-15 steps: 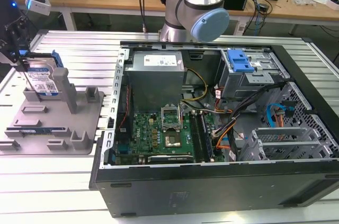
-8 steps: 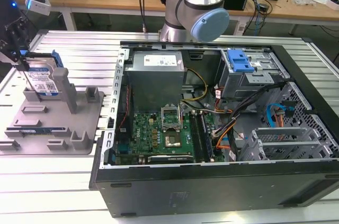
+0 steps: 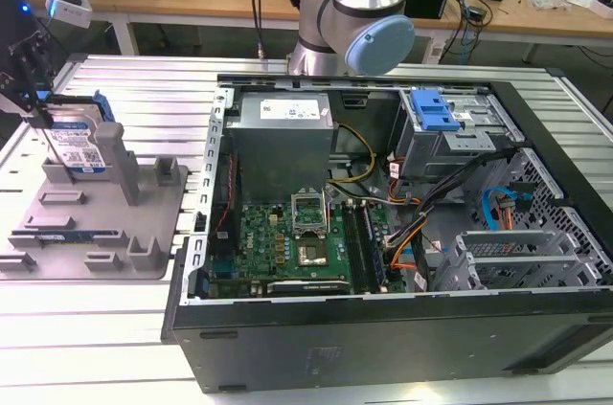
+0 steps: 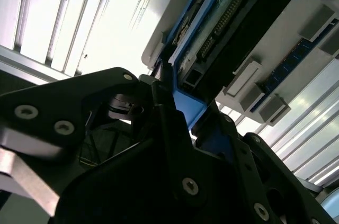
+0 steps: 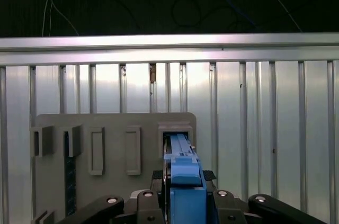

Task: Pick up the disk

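Two black fingers (image 4: 159, 102) of the end effector (image 5: 183, 195) are closed on the blue-bracketed edge of the disk (image 3: 77, 145), which stands on edge in a slot of the grey holder tray (image 3: 105, 233) on the table (image 3: 115, 328). Expect a stiff, fairly heavy metal body; the exposed connector pins look fragile. Judged best gripped by the bracket edges.
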